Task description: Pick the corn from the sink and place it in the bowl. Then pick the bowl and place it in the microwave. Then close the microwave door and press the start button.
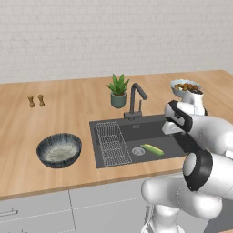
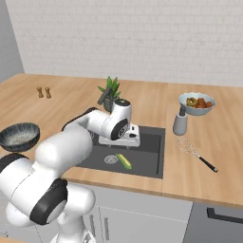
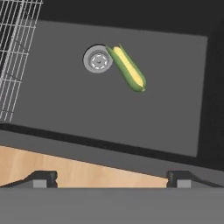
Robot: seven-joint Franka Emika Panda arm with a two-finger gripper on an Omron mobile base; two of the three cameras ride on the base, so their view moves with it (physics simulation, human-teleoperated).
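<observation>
I hold the gripper [image 3: 111, 179] high over the dark grey rectangular sink [image 3: 175, 113], looking down so I can line up on the small yellow-green corn cob [image 3: 127, 68]. It lies on the basin floor ahead of the fingertips, touching the round steel drain [image 3: 98, 60]. The dark fingers [image 3: 43, 177] stand wide apart, empty, ready to descend.

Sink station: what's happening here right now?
The arm's end effector hangs over the sink, open and holding nothing. The corn lies on the basin floor beside the drain, not yet picked. The bowl sits on the counter left of the sink, with nothing in it.
</observation>
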